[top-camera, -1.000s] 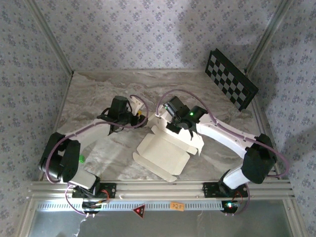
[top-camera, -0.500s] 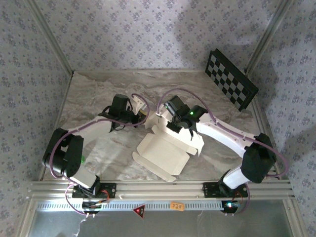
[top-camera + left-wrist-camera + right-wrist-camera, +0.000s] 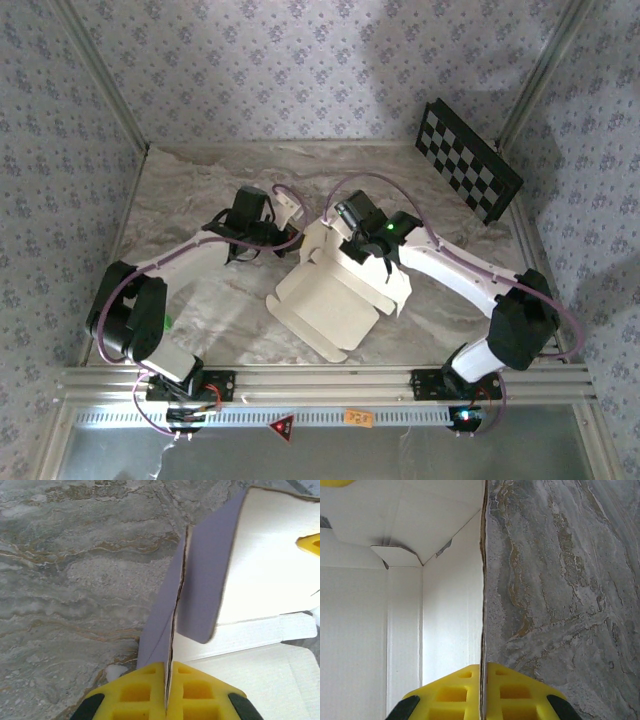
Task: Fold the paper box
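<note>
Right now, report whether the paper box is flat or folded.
Partly folded: paper box walls raised, pinched by left gripper and right gripper; near flaps flat.

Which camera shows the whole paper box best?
The top external view: nearly all of the paper box shows. The left wrist view shows a lilac flap in the left gripper; the right wrist view, its white inside.

Cream-white and lilac paper box (image 3: 330, 300), grey-veined marble table (image 3: 195, 190), black-and-white checkerboard panel (image 3: 468, 160).
</note>
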